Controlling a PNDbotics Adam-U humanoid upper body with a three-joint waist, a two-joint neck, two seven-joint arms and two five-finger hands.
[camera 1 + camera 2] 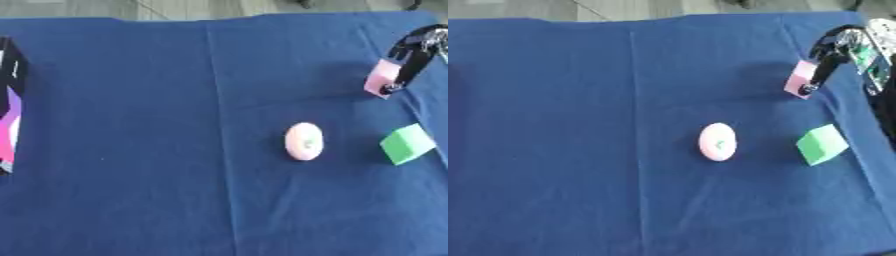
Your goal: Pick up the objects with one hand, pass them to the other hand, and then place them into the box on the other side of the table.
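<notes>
My right hand [833,55] comes in from the upper right, its black fingers open beside a small pink block [799,79] on the blue cloth. A pink oval object [304,141] lies on the cloth right of centre. A green cube [407,144] sits to its right, below the hand. The box [10,105], black with pink and purple print, stands at the far left edge in the left eye view. My left hand shows in neither view.
A blue cloth [157,150] covers the whole table, with a crease running down its middle. Grey floor shows beyond the far edge.
</notes>
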